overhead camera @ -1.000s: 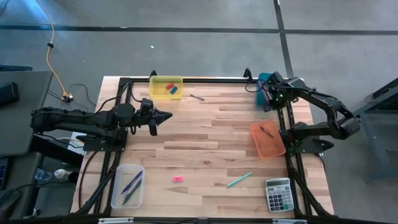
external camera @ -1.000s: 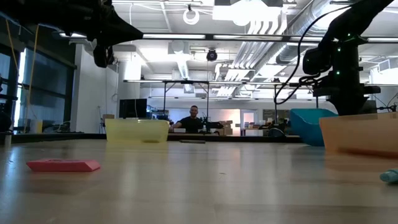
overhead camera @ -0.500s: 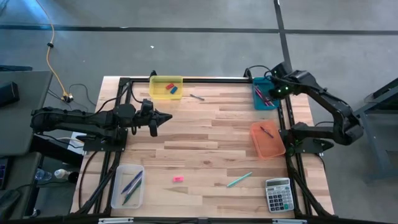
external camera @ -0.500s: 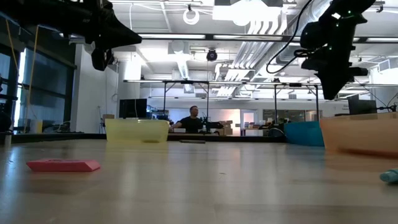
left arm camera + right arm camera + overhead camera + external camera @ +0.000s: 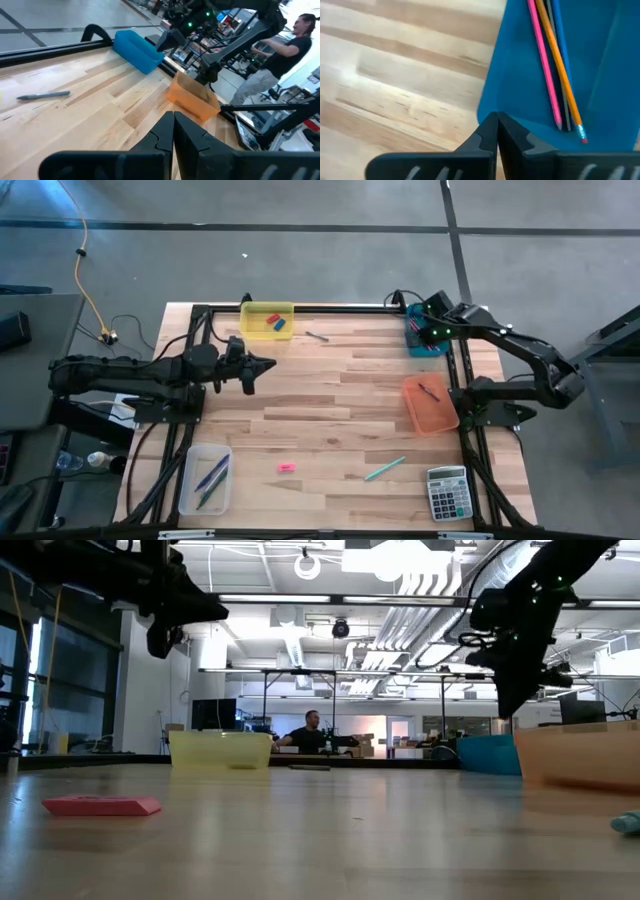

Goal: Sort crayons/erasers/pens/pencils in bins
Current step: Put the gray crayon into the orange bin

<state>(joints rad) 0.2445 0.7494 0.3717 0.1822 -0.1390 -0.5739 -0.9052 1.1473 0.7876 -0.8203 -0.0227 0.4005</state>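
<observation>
Since the earlier frame the right claw [image 5: 425, 332] has swung back over the near edge of the teal blue plastic bin [image 5: 428, 340] and its fingers have come together on nothing; the pink, orange and blue pencils [image 5: 555, 65] lie loose inside that bin. Across the counter [image 5: 340, 400] from the teal bin, the left claw [image 5: 262, 366] hangs pinched shut and empty, just in front of the translucent yellow bin [image 5: 256, 312], which holds a red and a blue eraser [image 5: 277, 325].

What remains out on the boards, well apart from the teal bin: a small flat pink eraser [image 5: 286, 468], a thin teal stick [image 5: 384, 469] and a grey pen [image 5: 317, 336] beside the yellow bin. The pink eraser should be light, slightly rubbery and grippy, so it should not slip; being low, it wants a straight-down pinch across its short sides. The sticks are stiff, light and apt to roll, best taken at mid-length.
</observation>
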